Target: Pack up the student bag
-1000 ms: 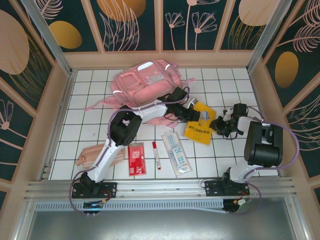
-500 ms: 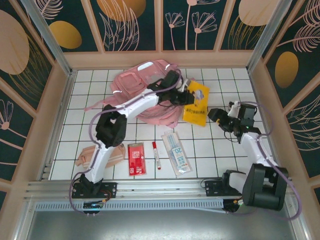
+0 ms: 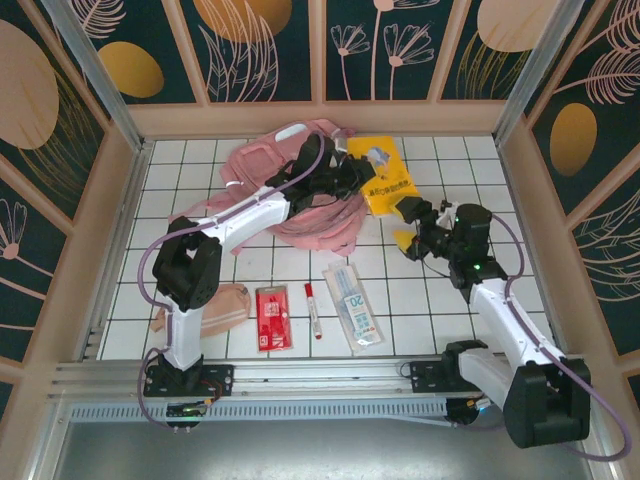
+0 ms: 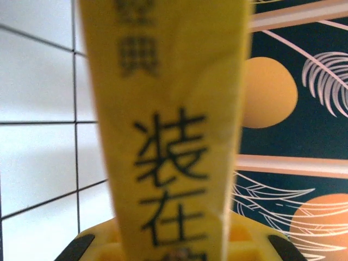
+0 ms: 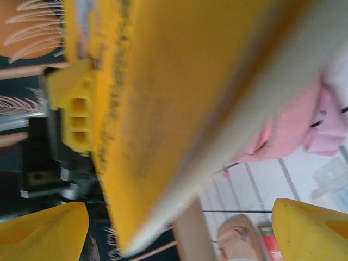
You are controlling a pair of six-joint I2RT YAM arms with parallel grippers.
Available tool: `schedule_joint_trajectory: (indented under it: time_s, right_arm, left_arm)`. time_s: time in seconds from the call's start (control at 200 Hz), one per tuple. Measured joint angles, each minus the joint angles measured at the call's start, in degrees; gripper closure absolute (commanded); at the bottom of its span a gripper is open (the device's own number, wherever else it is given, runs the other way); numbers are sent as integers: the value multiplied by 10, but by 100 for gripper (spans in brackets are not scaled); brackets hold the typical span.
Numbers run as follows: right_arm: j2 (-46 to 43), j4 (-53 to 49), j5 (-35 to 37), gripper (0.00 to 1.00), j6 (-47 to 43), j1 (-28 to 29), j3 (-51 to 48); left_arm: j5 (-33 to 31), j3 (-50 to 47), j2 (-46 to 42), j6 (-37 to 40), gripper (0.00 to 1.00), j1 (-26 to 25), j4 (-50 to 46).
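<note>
The student bag (image 3: 262,165), a light-pink backpack, lies at the back of the tiled table; part of its pink fabric (image 5: 288,128) shows in the right wrist view. My left gripper (image 3: 352,178) reaches over the bag and is shut on a yellow book (image 3: 385,180) with black characters (image 4: 168,136), holding it lifted at the bag's right side. My right gripper (image 3: 408,222) is open just below the book's lower edge, its yellow fingertips (image 5: 43,228) spread wide, with the book's yellow cover and pale page edge (image 5: 179,103) looming close above them.
A peach pencil pouch (image 3: 200,308) lies front left. A red packet (image 3: 271,318), a red pen (image 3: 313,308) and a clear packet marked 20 (image 3: 353,305) lie in a row near the front. Wooden walls enclose the table.
The left gripper has carried the yellow book up and back, toward the bag's top right. The right arm has swung left and in, bringing its gripper under the book.
</note>
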Motion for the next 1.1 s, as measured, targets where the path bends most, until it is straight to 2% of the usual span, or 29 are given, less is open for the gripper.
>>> schedule_joint_trajectory:
  time_s: [0.155, 0.235, 0.275, 0.31, 0.355, 0.38, 0.4, 0.44, 0.52, 0.595, 0.64, 0.73, 0.871, 0.976, 1.101]
  right_arm:
    - [50, 75, 32, 28, 59, 29, 1]
    - [59, 98, 50, 46, 75, 33, 0]
    - [59, 109, 61, 60, 83, 34, -1]
    - [59, 120, 70, 68, 87, 34, -2]
    - [60, 129, 79, 84, 91, 34, -2]
    - [63, 135, 83, 95, 89, 34, -1]
    - [65, 138, 86, 100, 83, 34, 0]
    - [72, 148, 87, 100, 84, 35, 0]
    - [84, 152, 94, 100, 72, 34, 12]
    - [87, 143, 99, 100, 47, 27, 27]
    - [85, 129, 105, 100, 23, 17, 40]
    - [73, 88, 117, 100, -23, -13, 68]
    - [41, 13, 129, 100, -96, -97, 115]
    - [25, -40, 140, 100, -150, -152, 151]
    - [14, -94, 148, 100, -205, -177, 177]
  left_arm:
    - [-3, -66, -13, -55, 100, 0, 48]
    - [-12, -108, -32, -91, 99, 1, 82]
    - [-15, -128, -44, -108, 98, 3, 99]
    - [-16, -143, -53, -122, 97, 4, 110]
    - [-16, -159, -65, -137, 91, 4, 123]
    - [-15, -165, -71, -144, 85, 4, 131]
    - [-14, -168, -74, -146, 80, 4, 136]
    - [-17, -173, -82, -150, 72, 4, 144]
    - [-9, -180, -96, -140, 66, 8, 140]
    - [-7, -180, -114, -85, 59, 15, 109]
    - [-16, -174, -127, -9, 51, 23, 71]
    - [-50, -150, -141, 139, 50, 38, 2]
    - [-80, -122, -144, 380, 50, 50, -93]
    - [-91, -95, -116, 504, 49, 43, -153]
    - [-91, -45, -56, 594, 49, 33, -210]
